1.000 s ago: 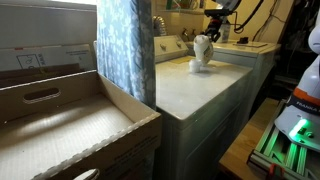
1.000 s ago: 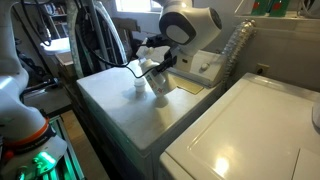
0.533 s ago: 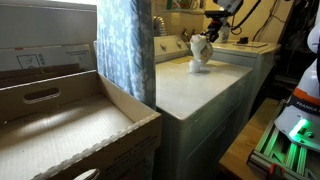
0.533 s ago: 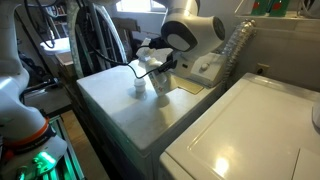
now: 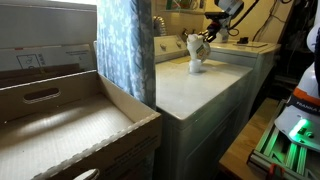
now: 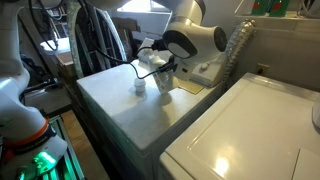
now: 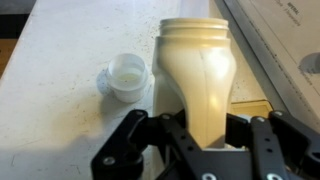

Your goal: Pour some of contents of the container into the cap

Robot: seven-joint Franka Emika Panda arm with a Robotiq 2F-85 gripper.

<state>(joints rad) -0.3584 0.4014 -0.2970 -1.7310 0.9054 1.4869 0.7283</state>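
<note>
Plainly, the gripper (image 7: 205,140) is closed on the container (image 7: 200,80). In the wrist view its black fingers (image 7: 133,142) press against the handle of the cream-white bottle from both sides. The handle fills the gap between them, so neither finger stands free. The bottle's wide, rounded mouth end points away from the wrist camera, well beyond the fingertips, and its neck narrows between the mouth and the gripped part.

The cap (image 7: 125,75) sits open side up on the white appliance top (image 7: 60,60). It lies just beside the container's neck, on the left of that view, apart from both fingers and touched by neither. There is a narrow gap between the cap and the bottle.

In an exterior view the gripper (image 6: 158,66) reaches down over the appliance top (image 6: 115,110), with the container (image 6: 163,88) below it and the cap (image 6: 139,86) a little to the side. In an exterior view taken from farther off, the container (image 5: 197,60) shows as a small white shape near the back of the appliance top (image 5: 190,95). Whether its base touches the surface cannot be told.
</note>
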